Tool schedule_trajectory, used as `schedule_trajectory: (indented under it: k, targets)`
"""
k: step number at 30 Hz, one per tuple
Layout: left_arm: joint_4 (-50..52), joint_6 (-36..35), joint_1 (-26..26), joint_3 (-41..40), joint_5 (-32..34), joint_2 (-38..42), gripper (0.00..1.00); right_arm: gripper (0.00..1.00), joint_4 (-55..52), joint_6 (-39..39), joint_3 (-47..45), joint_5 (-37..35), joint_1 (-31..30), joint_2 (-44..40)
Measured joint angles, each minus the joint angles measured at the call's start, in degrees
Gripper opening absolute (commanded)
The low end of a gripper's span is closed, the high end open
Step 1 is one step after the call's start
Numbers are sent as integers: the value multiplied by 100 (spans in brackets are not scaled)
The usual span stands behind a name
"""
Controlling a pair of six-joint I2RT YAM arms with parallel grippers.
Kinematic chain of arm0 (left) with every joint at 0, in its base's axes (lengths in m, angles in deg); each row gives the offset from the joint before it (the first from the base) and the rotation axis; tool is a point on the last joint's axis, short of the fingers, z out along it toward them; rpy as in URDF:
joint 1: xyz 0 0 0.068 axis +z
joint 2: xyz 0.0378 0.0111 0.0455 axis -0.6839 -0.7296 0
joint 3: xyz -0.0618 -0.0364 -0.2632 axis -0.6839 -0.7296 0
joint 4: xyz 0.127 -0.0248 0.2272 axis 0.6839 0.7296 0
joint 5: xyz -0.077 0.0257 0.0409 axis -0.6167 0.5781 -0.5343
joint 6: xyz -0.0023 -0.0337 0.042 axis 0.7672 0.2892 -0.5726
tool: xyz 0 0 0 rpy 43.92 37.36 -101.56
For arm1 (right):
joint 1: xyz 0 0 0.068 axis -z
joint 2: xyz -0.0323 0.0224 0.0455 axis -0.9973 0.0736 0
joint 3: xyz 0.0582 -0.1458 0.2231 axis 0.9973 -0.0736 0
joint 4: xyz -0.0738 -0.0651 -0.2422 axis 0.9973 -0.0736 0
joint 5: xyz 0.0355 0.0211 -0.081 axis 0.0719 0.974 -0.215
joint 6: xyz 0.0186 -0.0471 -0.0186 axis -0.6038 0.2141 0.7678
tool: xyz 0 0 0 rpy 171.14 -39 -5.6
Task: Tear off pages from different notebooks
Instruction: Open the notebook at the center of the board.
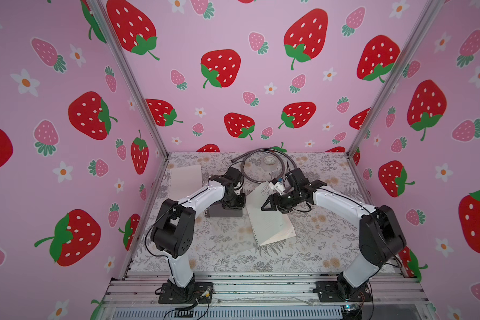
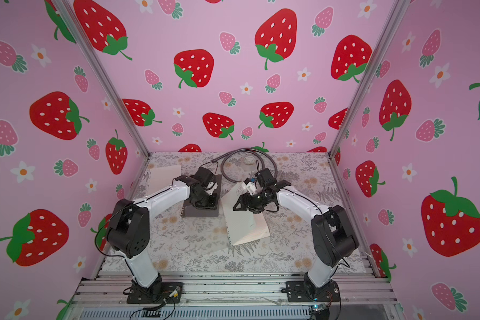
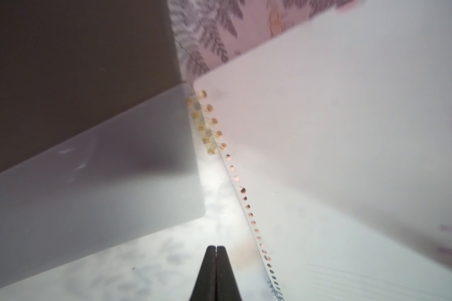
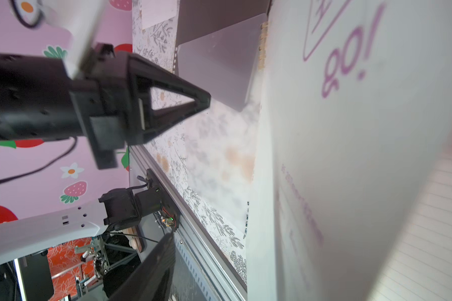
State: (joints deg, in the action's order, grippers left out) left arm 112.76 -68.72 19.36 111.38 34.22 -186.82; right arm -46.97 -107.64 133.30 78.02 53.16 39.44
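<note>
The dark brown notebook (image 1: 225, 212) lies closed at mid table, left of the whitish notebook (image 1: 272, 225), which lies open on a lined page (image 4: 441, 221). A translucent leaf (image 1: 227, 235) is spread flat beside its spiral. My left gripper (image 3: 215, 247) is shut, empty, with its tips above that leaf. A whitish leaf with a purple printed label (image 4: 350, 52) stands up off the spiral. My right gripper (image 1: 268, 206) is at this leaf's top edge; its visible finger (image 4: 152, 268) stands clear of the leaf and the other is hidden behind it. One loose page (image 1: 185, 178) lies back left.
A grey cable loop (image 1: 261, 166) and a tape roll (image 1: 269, 160) lie at the back of the flowered table (image 1: 316, 249). Metal rails (image 1: 261, 288) run along the front edge. Strawberry-print walls close in the left, back and right sides.
</note>
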Motion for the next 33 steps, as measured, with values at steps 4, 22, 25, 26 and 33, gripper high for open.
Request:
schedule_trajectory:
  k: [4,22,25,26,33]
  targets:
    - [13,184,601,-76,293,831,0,70,-177,208,619,313,-234,201]
    - [372,505,1720,-708,415,2046,0,72,-2081,1021,4789,2037,-664,4387]
    - [365,527,1716,-715,402,2162,0,73,-2308,1016,4983,1731,-680,4625]
    - [343,529,1711,-732,372,2192,0,73,-2363,1014,4981,1641,-688,4638]
    - [175,540,1154,-815,190,1794,0,72,-1987,890,3963,831,-634,3853]
